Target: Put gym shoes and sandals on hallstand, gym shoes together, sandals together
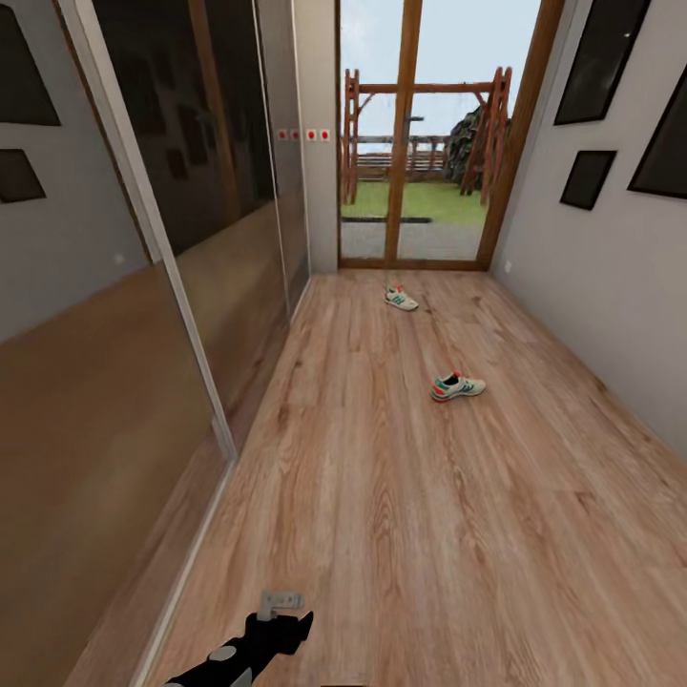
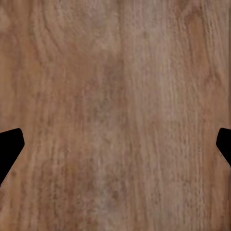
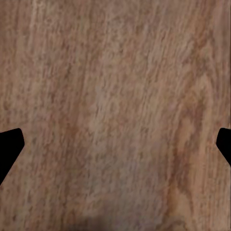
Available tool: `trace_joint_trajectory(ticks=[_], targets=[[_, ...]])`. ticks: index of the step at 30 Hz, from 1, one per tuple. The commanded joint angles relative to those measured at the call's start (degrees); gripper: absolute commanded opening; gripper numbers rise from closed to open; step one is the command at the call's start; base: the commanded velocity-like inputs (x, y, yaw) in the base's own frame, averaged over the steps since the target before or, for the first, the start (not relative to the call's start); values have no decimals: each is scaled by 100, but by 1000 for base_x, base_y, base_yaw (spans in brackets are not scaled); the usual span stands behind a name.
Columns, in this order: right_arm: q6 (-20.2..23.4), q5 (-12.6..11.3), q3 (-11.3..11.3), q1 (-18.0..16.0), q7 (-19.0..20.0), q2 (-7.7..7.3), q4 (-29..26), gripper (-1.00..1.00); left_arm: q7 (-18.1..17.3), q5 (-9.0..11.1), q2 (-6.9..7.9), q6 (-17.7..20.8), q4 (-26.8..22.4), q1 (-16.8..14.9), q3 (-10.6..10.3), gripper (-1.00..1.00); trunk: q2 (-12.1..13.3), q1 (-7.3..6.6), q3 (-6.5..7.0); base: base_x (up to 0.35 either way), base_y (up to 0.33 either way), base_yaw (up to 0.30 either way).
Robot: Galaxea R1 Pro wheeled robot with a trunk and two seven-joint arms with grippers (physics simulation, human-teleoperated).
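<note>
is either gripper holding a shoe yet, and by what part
No. Both wrist views show open fingers with only floor between them; both gym shoes lie on the floor.

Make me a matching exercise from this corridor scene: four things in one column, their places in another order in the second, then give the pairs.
Things:
1. nearer gym shoe
2. farther gym shoe
3. left claw
4. dark framed pictures

Places:
A. on the right-hand wall
B. at the head view's bottom edge, over the corridor floor
C. on the floor close to the glass door
D. on the floor mid-corridor, right of centre

Pairs: 1-D, 2-C, 3-B, 4-A
</note>
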Motion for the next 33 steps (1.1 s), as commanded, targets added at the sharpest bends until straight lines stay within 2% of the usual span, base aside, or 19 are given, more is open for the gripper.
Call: trace_joint_trajectory(ticks=[1,25,31,33], targets=[[0,0,0,0,0,0,0,100,1,0,0,0,0,0,-3,100,0,0,0,315,-162,0],[16,11,-2,1,9,-23,0,100,1,11,9,-4,0,0,-2,100,0,0,0,318,-135,0],[17,11,-4,2,9,-26,0,100,-3,14,15,-8,0,0,1,100,0,0,0,175,-24,0],[-48,21,20,-18,31,0,-12,100,30,19,-25,0,12,66,4,100,0,0,0,0,0,0]])
